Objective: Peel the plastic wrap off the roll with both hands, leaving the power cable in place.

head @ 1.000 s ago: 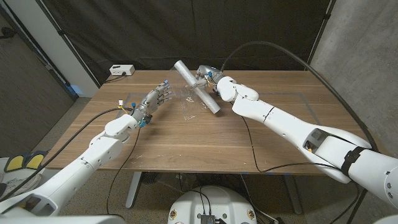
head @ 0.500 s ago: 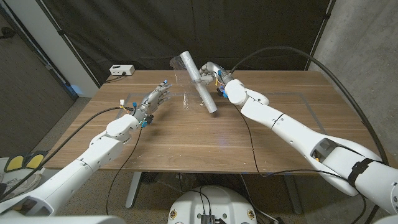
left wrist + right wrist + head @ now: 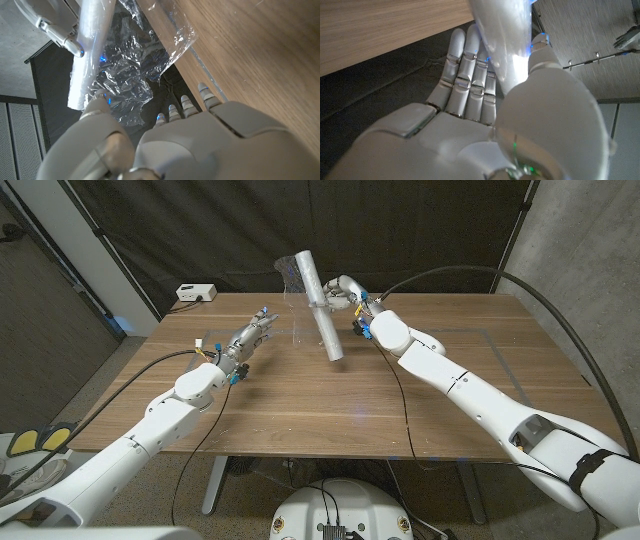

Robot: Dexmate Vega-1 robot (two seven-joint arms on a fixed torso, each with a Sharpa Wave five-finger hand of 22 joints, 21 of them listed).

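I hold the roll of plastic wrap [image 3: 322, 306] up in the air with my right hand [image 3: 345, 297], over the far side of the wooden table [image 3: 420, 395]. My fingers [image 3: 470, 75] and thumb are closed around the roll near its middle, and the roll is tilted, its top end leaning toward the black curtain [image 3: 400, 230]. My left hand [image 3: 248, 340] is out over the table, well apart from the roll. In the left wrist view, a loose, crinkled sheet of clear wrap [image 3: 130, 90] hangs off the roll and reaches down to my left fingers [image 3: 97, 102]. The thumb and fingers are open and do not pinch its edge. So some wrap is already pulled off, and I think more is left on the roll. I need to grip the loose wrap with my left hand. A black cable [image 3: 400, 415] lies across the table under my right arm, and it should stay there
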